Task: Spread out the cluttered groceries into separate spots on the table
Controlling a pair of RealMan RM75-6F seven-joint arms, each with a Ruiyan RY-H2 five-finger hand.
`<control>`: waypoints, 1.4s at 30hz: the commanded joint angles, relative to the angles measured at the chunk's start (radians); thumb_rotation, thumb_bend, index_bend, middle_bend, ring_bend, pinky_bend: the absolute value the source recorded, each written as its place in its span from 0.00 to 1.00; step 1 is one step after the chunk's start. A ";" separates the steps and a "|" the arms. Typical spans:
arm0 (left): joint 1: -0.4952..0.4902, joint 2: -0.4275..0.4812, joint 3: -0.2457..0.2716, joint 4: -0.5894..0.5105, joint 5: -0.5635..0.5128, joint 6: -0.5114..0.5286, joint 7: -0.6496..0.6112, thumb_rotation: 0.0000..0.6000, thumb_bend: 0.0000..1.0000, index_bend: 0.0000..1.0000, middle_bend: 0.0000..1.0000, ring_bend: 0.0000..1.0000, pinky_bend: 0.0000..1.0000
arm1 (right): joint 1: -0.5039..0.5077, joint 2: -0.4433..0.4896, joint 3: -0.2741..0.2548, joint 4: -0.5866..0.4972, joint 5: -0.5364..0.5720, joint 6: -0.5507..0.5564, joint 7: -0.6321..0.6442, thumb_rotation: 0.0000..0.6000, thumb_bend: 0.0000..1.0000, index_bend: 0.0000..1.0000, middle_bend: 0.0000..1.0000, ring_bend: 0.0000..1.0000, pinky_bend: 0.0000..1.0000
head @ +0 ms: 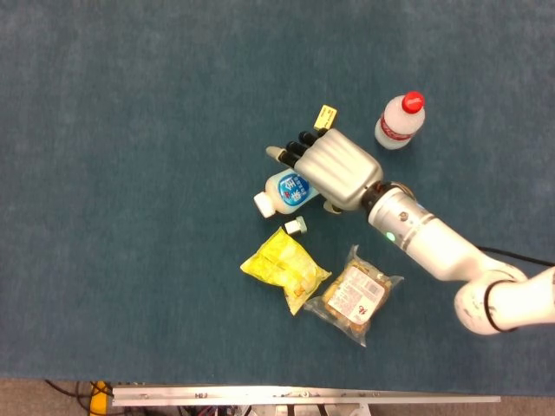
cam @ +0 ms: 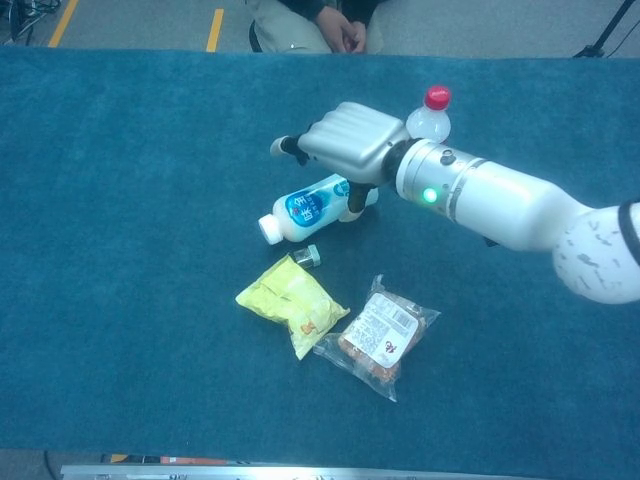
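Observation:
My right hand hovers palm-down over the cap-less end of a white milk bottle that lies on its side. Its fingers stretch out past the bottle and hold nothing. A small yellow box lies just beyond the fingertips; the chest view hides it behind the hand. A clear water bottle with a red cap stands upright to the right. Nearer me lie a small capped jar, a yellow snack bag and a clear snack packet. My left hand is out of sight.
The blue cloth table stretches wide to the left and far side. A metal rail runs along the near edge. A seated person is at the far edge in the chest view.

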 commanded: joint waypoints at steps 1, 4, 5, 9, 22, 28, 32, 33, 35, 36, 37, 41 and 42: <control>0.003 0.000 0.000 0.002 -0.003 0.001 -0.003 1.00 0.44 0.37 0.34 0.27 0.20 | 0.027 -0.013 -0.022 0.022 0.043 0.008 -0.041 1.00 0.00 0.12 0.30 0.25 0.44; 0.003 -0.003 0.000 0.004 -0.006 -0.003 -0.005 1.00 0.44 0.37 0.34 0.27 0.20 | 0.040 -0.020 -0.038 0.036 0.061 0.020 -0.064 1.00 0.00 0.12 0.30 0.24 0.43; 0.002 -0.005 0.000 0.005 -0.005 -0.005 -0.006 1.00 0.44 0.37 0.34 0.27 0.20 | 0.045 -0.025 -0.042 0.043 0.068 0.024 -0.072 1.00 0.00 0.12 0.29 0.24 0.43; -0.002 -0.008 -0.001 0.004 0.000 -0.009 -0.004 1.00 0.44 0.37 0.34 0.27 0.20 | 0.063 -0.049 -0.061 0.072 0.081 0.035 -0.101 1.00 0.00 0.12 0.29 0.24 0.42; 0.004 -0.005 0.000 0.010 -0.007 -0.009 -0.016 1.00 0.44 0.37 0.34 0.27 0.20 | 0.114 -0.146 -0.091 0.177 0.129 0.056 -0.174 1.00 0.00 0.12 0.30 0.24 0.42; 0.007 -0.004 0.000 0.016 -0.009 -0.009 -0.026 1.00 0.44 0.37 0.34 0.27 0.20 | 0.121 -0.183 -0.094 0.214 0.133 0.070 -0.181 1.00 0.00 0.26 0.35 0.28 0.42; 0.007 -0.005 0.001 0.020 -0.008 -0.012 -0.031 1.00 0.44 0.37 0.34 0.27 0.20 | 0.119 -0.207 -0.095 0.240 0.118 0.091 -0.179 1.00 0.02 0.45 0.45 0.39 0.45; 0.008 -0.006 0.001 0.021 -0.009 -0.013 -0.033 1.00 0.44 0.37 0.34 0.27 0.20 | 0.117 -0.214 -0.095 0.247 0.113 0.096 -0.178 1.00 0.03 0.48 0.46 0.41 0.46; 0.008 -0.006 0.001 0.024 -0.010 -0.013 -0.036 1.00 0.44 0.37 0.34 0.27 0.20 | 0.114 -0.223 -0.097 0.258 0.100 0.106 -0.175 1.00 0.05 0.57 0.51 0.46 0.49; 0.008 -0.007 0.000 0.026 -0.011 -0.013 -0.038 1.00 0.44 0.37 0.34 0.27 0.20 | 0.110 -0.228 -0.096 0.264 0.091 0.112 -0.170 1.00 0.05 0.58 0.52 0.48 0.51; 0.009 -0.007 0.000 0.027 -0.012 -0.013 -0.040 1.00 0.44 0.37 0.34 0.27 0.20 | 0.107 -0.231 -0.094 0.267 0.083 0.117 -0.161 1.00 0.05 0.61 0.54 0.50 0.53; 0.010 -0.008 0.000 0.032 -0.013 -0.014 -0.046 1.00 0.44 0.37 0.34 0.27 0.20 | 0.096 -0.227 -0.079 0.261 0.047 0.123 -0.114 1.00 0.07 0.65 0.58 0.56 0.58; 0.010 -0.008 -0.001 0.034 -0.014 -0.015 -0.047 1.00 0.44 0.37 0.34 0.27 0.20 | 0.093 -0.222 -0.069 0.253 0.034 0.126 -0.093 1.00 0.07 0.65 0.59 0.57 0.59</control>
